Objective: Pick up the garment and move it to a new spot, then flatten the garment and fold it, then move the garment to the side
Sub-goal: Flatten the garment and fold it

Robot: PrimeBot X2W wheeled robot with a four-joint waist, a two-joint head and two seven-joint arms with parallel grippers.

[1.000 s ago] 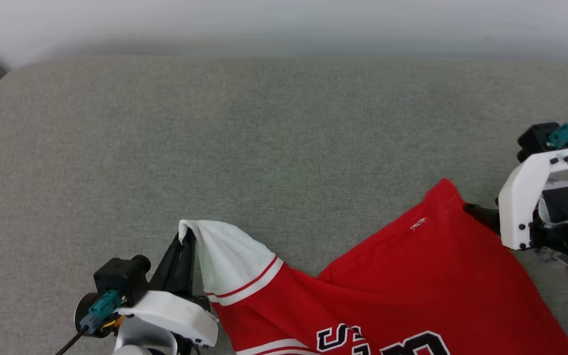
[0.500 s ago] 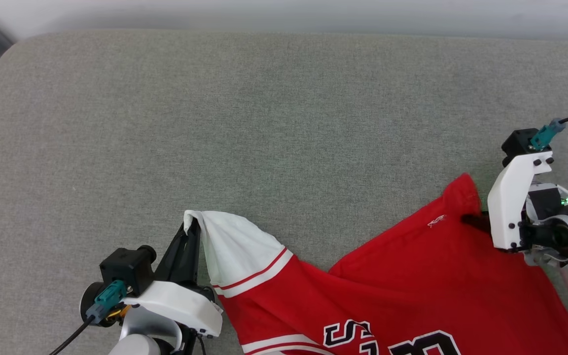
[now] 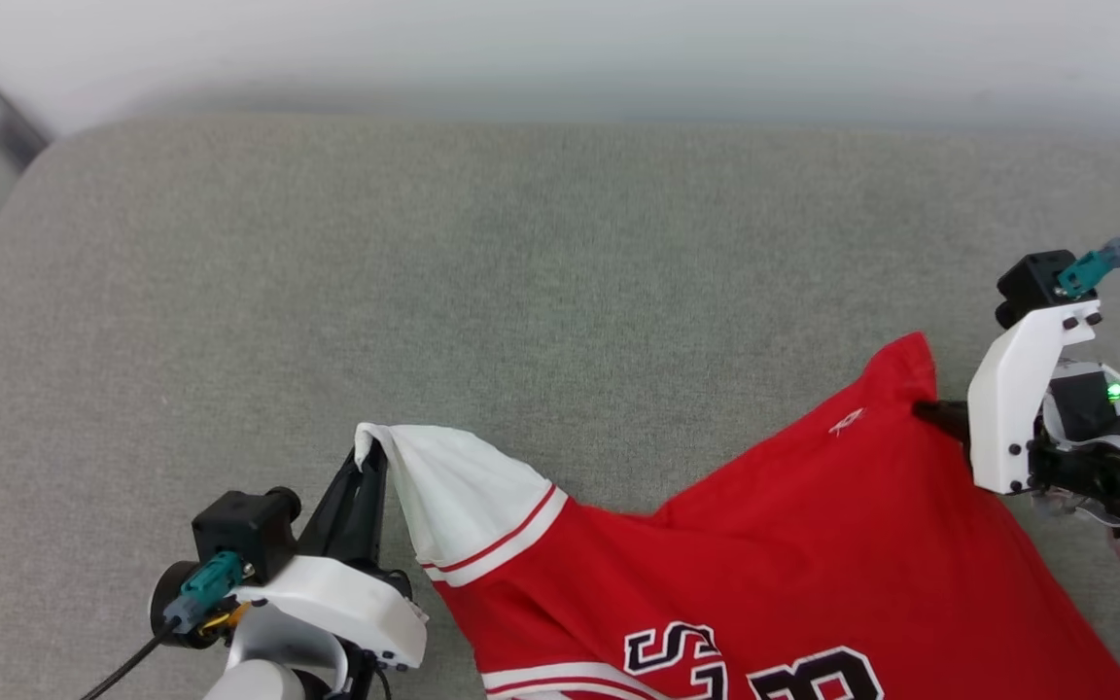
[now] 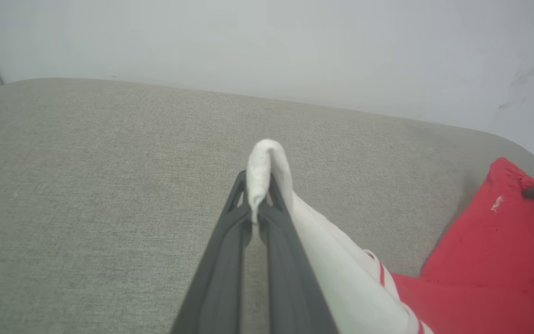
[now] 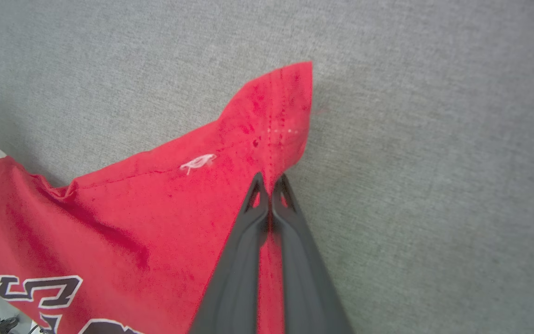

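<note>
the left end effector (image 4: 257, 185) has its fingers pressed together on the tip of the white sleeve (image 3: 453, 496), which drapes down to its right. from there the garment (image 3: 813, 544) spreads over the grey surface (image 3: 521, 292) to the right end effector (image 5: 270, 178), which pinches the red hem corner (image 5: 285, 106); the corner's tip pokes out just beyond its fingertips. the black lettering (image 3: 677, 656) lies nearer the robot than both fingertips.

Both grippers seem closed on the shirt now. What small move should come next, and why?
The left gripper pinches the white sleeve, the right gripper a red corner, and the shirt lies slack on the cushion; so probably lift both together.
</note>
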